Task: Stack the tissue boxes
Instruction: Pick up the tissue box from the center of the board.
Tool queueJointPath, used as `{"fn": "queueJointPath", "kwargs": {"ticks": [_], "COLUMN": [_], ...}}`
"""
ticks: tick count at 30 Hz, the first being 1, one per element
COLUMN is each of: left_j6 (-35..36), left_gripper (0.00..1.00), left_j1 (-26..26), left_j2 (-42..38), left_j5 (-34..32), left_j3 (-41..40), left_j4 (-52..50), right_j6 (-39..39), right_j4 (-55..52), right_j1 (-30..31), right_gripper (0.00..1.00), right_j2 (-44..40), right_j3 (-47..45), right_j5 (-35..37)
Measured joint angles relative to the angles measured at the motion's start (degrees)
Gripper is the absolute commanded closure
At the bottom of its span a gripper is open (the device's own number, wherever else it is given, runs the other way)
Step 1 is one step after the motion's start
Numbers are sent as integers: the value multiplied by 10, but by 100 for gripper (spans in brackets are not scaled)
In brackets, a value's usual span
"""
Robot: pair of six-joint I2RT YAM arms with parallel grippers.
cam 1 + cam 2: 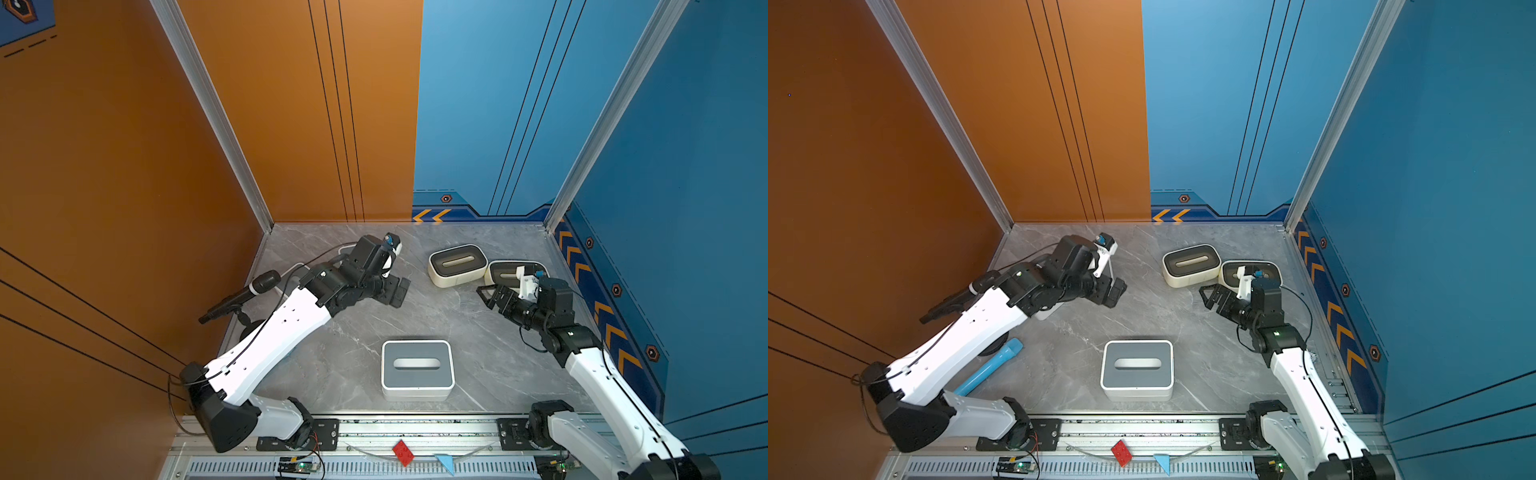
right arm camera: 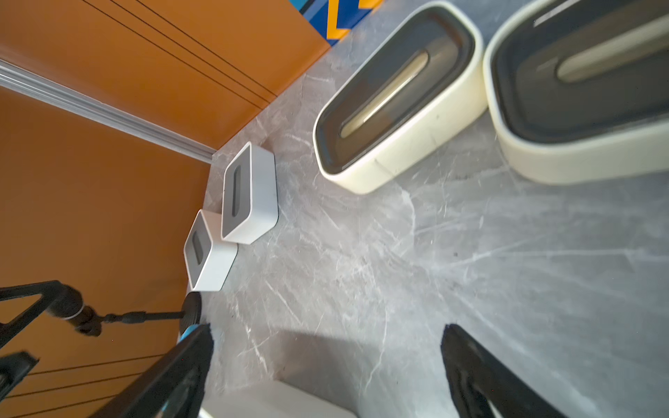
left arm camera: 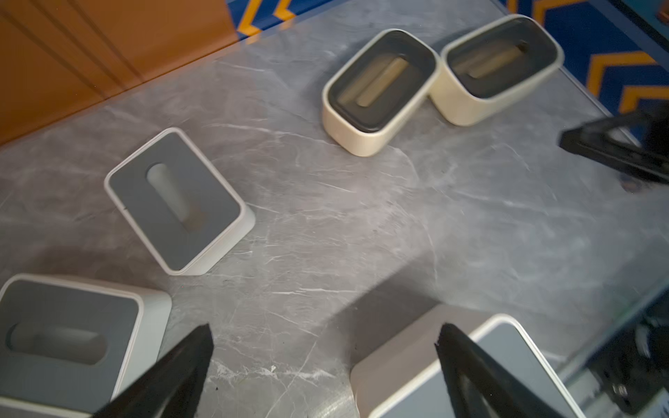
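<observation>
Marble table (image 3: 362, 217) bears two touching cream boxes (image 3: 380, 94), three grey-topped white boxes (image 3: 177, 202).

My left arm (image 1: 270, 340) reached forward and inward, and my left gripper (image 3: 325, 327) had its jaws spread wide. My right arm (image 1: 602, 386) stretched forward with the wrist turned inward, and my right gripper (image 2: 327, 327) was equally wide.
</observation>
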Motion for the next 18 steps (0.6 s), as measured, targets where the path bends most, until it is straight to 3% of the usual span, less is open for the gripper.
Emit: {"fn": "queueJointPath", "kwargs": {"ticks": [5,9,11,14,18], "left_j6": [-74,-105,-113,-127,-145], "left_gripper": [2,2,0,12,18], "left_j1": [26,37,49,75,105], "left_j2": [130,242,292,353,412], "left_j5": [-95,-123,-119,-111,-108], "left_j3": [77,154,190,227,259], "left_j4": [-6,-12,-13,-14,-15], "right_j6": [-35,-68,-71,-67,-48], "right_j4": [52,103,140,209,277], "right_j1": [79,141,146,137,118], "right_gripper": [0,0,0,0,0], "right_j2": [54,74,84,105,153], "right_j3": [27,21,8,-30,-58], "right_j5": [69,104,104,89,48]}}
